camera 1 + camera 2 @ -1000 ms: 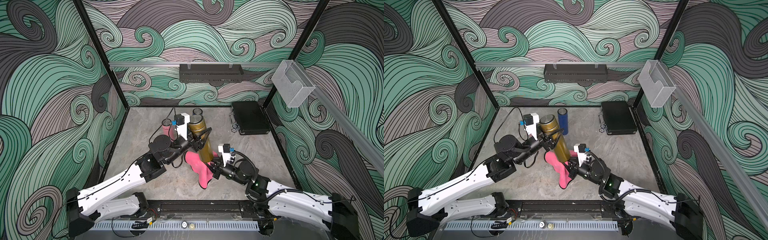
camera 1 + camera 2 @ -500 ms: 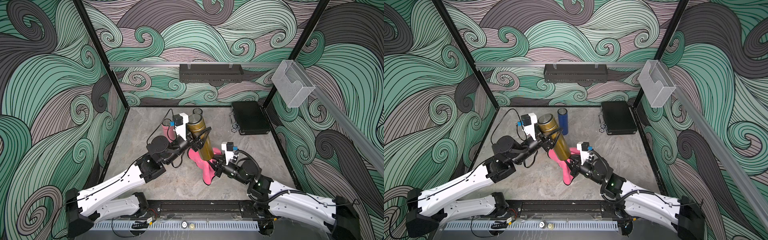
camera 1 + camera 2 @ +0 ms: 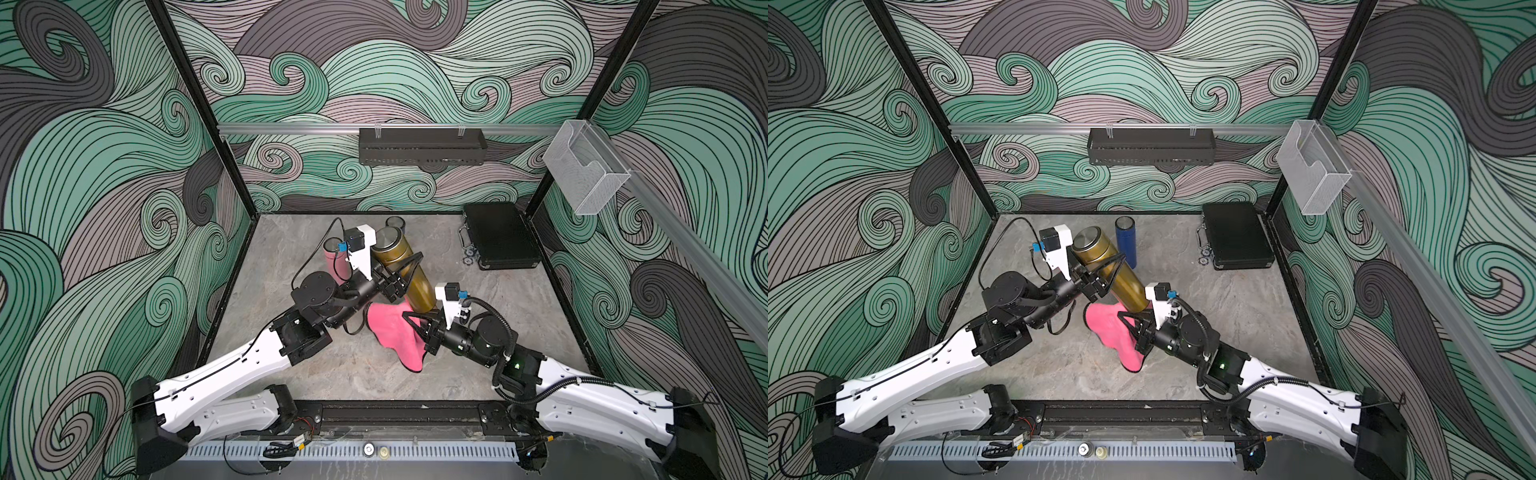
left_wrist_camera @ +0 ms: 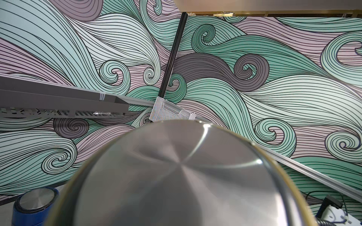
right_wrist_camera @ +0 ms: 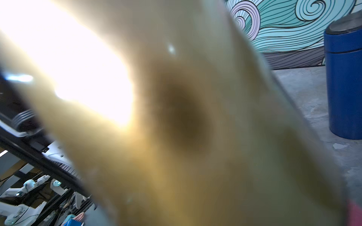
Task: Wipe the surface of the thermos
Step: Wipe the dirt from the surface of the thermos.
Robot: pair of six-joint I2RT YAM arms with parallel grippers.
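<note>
Thermos (image 3: 419, 291), gold, capped, tilted in left hand (image 3: 405, 268), pink cloth (image 3: 390, 328) at its base.

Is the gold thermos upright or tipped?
Tipped: the gold thermos slants beside the upright blue bottle in the right wrist view, gripped by the left claw.

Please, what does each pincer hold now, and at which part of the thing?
The left pincer clasps the gold thermos around its body, near the middle. The right pincer pinches the pink cloth at its upper part; the rest hangs down.
</note>
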